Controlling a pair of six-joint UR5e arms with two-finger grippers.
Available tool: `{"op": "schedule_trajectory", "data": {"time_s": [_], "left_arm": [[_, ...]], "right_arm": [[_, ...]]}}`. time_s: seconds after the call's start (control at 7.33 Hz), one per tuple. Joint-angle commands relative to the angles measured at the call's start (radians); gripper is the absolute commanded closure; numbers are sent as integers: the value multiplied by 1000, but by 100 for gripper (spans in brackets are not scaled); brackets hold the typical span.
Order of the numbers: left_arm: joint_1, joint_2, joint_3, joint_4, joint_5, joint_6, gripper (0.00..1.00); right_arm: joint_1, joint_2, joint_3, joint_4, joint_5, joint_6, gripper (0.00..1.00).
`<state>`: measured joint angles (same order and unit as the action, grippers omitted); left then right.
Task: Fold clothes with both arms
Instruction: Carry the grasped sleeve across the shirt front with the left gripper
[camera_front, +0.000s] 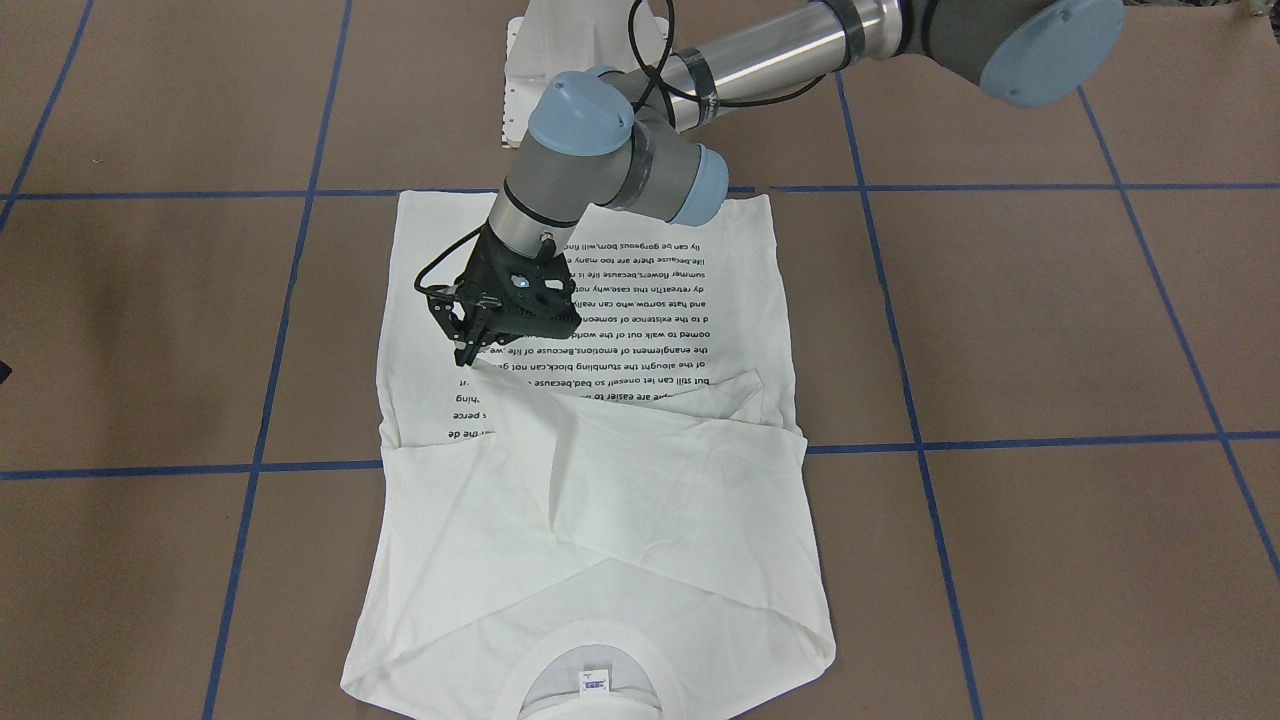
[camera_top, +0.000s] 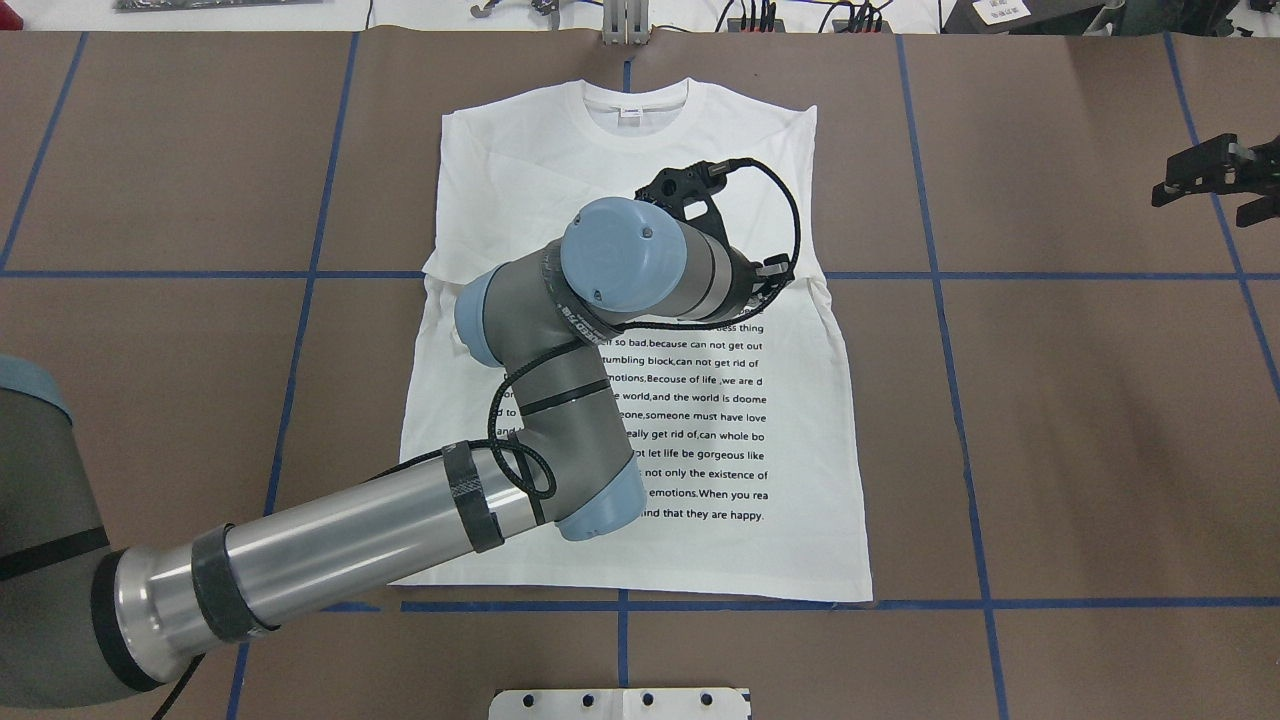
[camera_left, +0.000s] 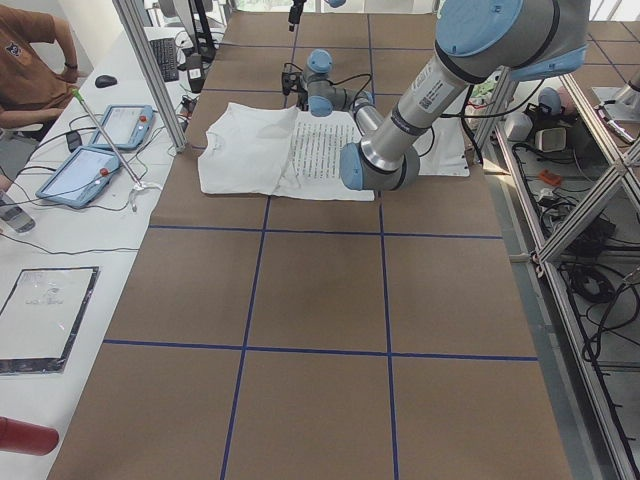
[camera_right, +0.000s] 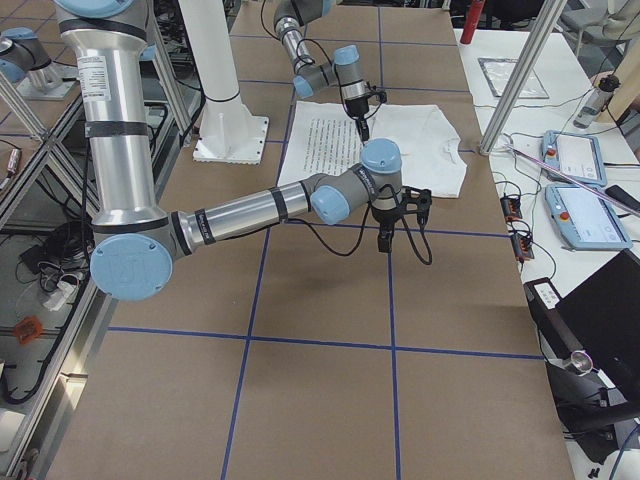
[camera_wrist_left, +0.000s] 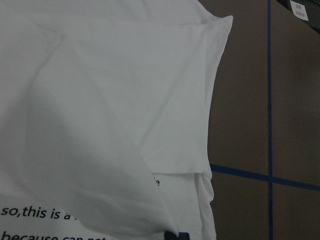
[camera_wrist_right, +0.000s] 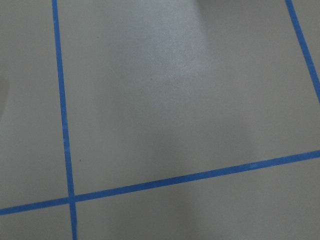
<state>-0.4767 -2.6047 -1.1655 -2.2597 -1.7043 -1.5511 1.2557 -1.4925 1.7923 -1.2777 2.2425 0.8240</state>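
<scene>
The white T-shirt (camera_front: 620, 520) lies flat with its black text up and its collar (camera_top: 630, 95) at the far side from the robot. One sleeve is folded across the chest. My left arm reaches across the shirt, and its gripper (camera_front: 465, 352) is shut on the pointed end of a folded sleeve flap, low over the text. The left wrist view shows that flap (camera_wrist_left: 115, 125) running down to the closed fingertips (camera_wrist_left: 175, 236). My right gripper (camera_top: 1210, 190) hangs over bare table well to the shirt's right, open, holding nothing.
Brown table cover with a blue tape grid (camera_wrist_right: 62, 125). The white pedestal base (camera_top: 620, 703) sits at the robot's edge. A side table holds tablets (camera_left: 95, 170) and cables, with a person (camera_left: 30, 60) seated beyond it. Aluminium frame posts (camera_right: 520, 70) stand along that side.
</scene>
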Motion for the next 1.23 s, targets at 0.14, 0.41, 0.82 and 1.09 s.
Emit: {"op": "schedule_trajectory", "data": {"time_s": [0.14,0.41,0.82,1.09], "left_arm": [[46,-41,64,-8,63,9,100],[50,-41,66,-8,64,48,45],[56,-19,-10,5,124,126,1],[55,137,-193,35,123,140,1]], "right_arm": [[2,-3,1,0,5,-3,0],[2,-3,1,0,6,-3,0],[1,-2,4,0,5,7,0],[-13,0,15,3,5,12,0]]}}
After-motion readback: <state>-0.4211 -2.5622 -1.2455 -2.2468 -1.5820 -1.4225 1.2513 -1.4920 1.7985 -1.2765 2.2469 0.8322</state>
